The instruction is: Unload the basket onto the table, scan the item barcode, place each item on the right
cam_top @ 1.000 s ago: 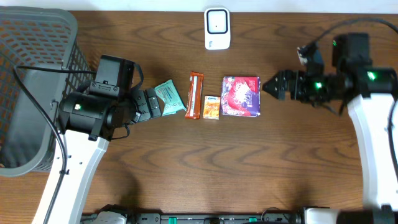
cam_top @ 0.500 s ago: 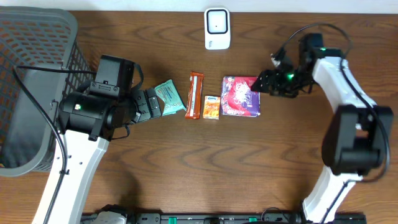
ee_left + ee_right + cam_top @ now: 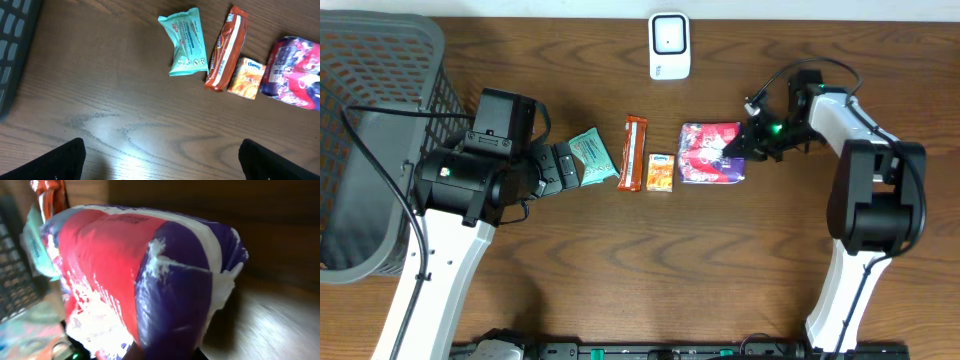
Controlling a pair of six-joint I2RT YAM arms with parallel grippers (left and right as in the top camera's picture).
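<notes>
Bare table lies open before the packets; basket blocks left.

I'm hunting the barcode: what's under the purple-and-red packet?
The purple-and-red packet is held by the right gripper, tilted up off the wooden table; only its top face shows. Its underside, and any barcode there, is out of view.

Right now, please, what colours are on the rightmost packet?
Packet: purple, red, white; right wrist view.

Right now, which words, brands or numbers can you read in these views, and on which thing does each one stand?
No text can be read with certainty.
teal packet: dark print, too small to read.
orange bar: lettering along its length, blurred.
small orange box: a blue mark on top, unreadable.
purple and red bag: small print near its top, blurred.
white device: no text visible.
</notes>
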